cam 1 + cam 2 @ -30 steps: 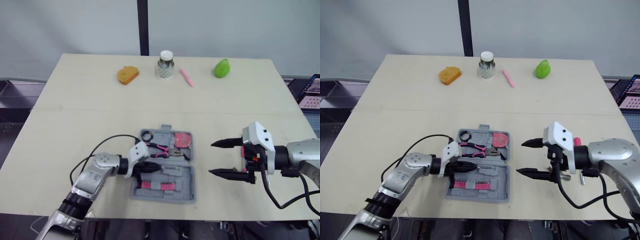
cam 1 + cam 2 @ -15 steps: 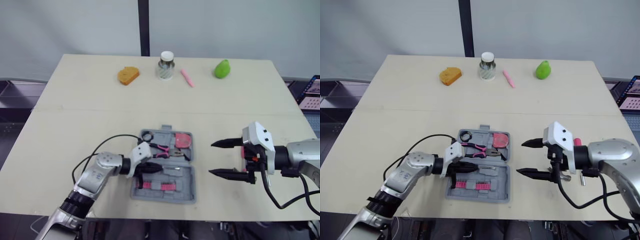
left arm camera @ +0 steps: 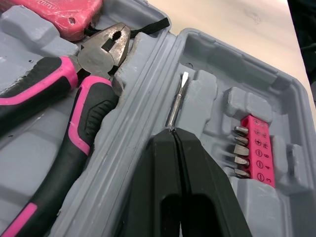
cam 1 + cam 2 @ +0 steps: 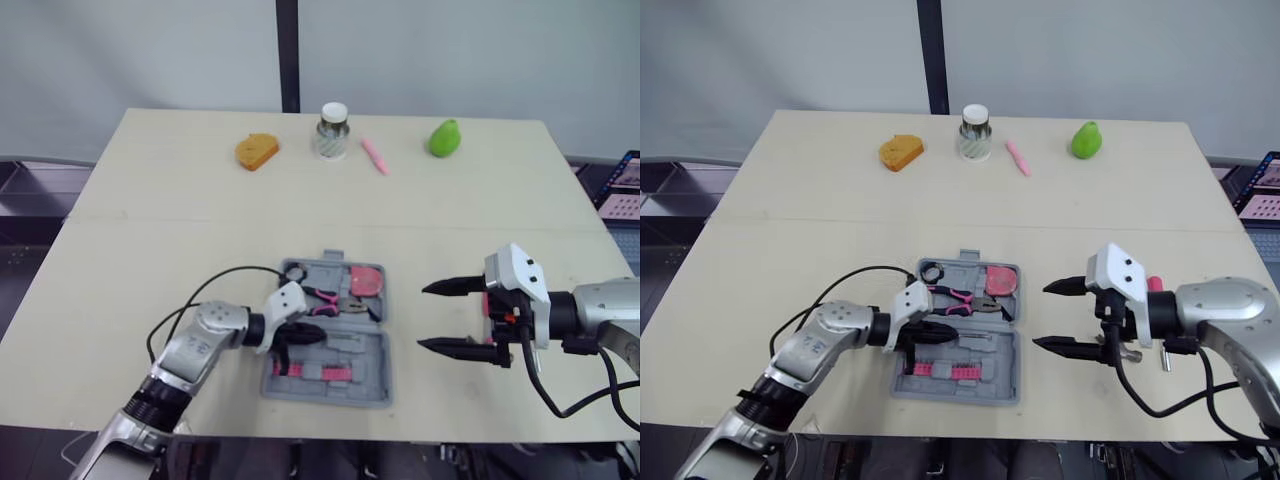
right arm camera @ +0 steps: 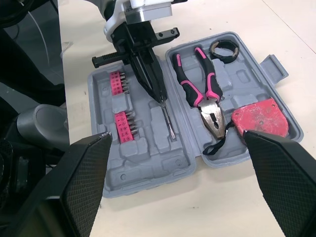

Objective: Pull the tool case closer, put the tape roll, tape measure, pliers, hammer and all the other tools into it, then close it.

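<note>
From the head camera I see the tool case [image 4: 330,388] lying open on the table [image 4: 150,200], near the front edge and between the two arms. Its far half holds the tape roll [image 4: 294,272], the pliers [image 4: 325,298] and the tape measure [image 4: 366,279]. The near half holds the pink bit strips [image 4: 318,372]. My left gripper [image 4: 318,338] reaches in from the left, low over the near half, with its fingers pressed together. My right gripper [image 4: 422,318] hovers to the right of the case, apart from it, its two fingers spread wide and pointing toward the case. Along the far edge of the table stand an orange piece [image 4: 256,151], a jar [image 4: 332,130], a pink stick [image 4: 373,154] and a green pear [image 4: 444,137], all well apart from the case.

On the left wrist camera the black fingers [image 3: 158,187] are closed tight on the thin metal shaft of a screwdriver [image 3: 176,103]. The shaft runs out from the fingertips over the moulded grey tray, its flat tip beside the ridge between the two halves. The pliers lie just across that ridge.

On the right wrist camera the right gripper's fingers [image 5: 84,182] stand far apart with nothing between them. Beyond them lies the whole open case, with the left gripper pinching the screwdriver over the half with the bit strips.
</note>
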